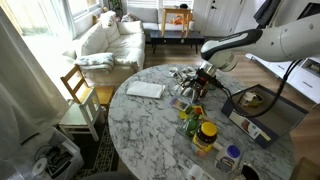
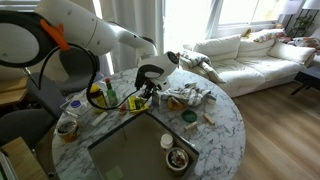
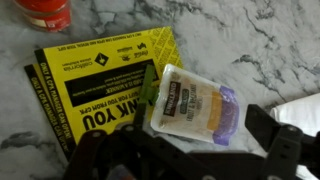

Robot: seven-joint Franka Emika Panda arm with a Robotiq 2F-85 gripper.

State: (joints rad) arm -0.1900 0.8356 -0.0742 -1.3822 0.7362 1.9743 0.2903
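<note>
Hovering jaws spread, lower frame | small white plastic packet (image 3: 190, 105), tan label, purple edge, centre | overlapping yellow-black printed card (image 3: 95, 70)

A small packet (image 3: 190, 103) is seen laid partly over a yellow card (image 3: 100, 75) on the marble table (image 3: 250, 40), near a red lid (image 3: 45, 12)

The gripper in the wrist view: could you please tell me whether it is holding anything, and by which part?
Nothing is held: the gripper stands open over a snack packet on yellow leaflets.
</note>
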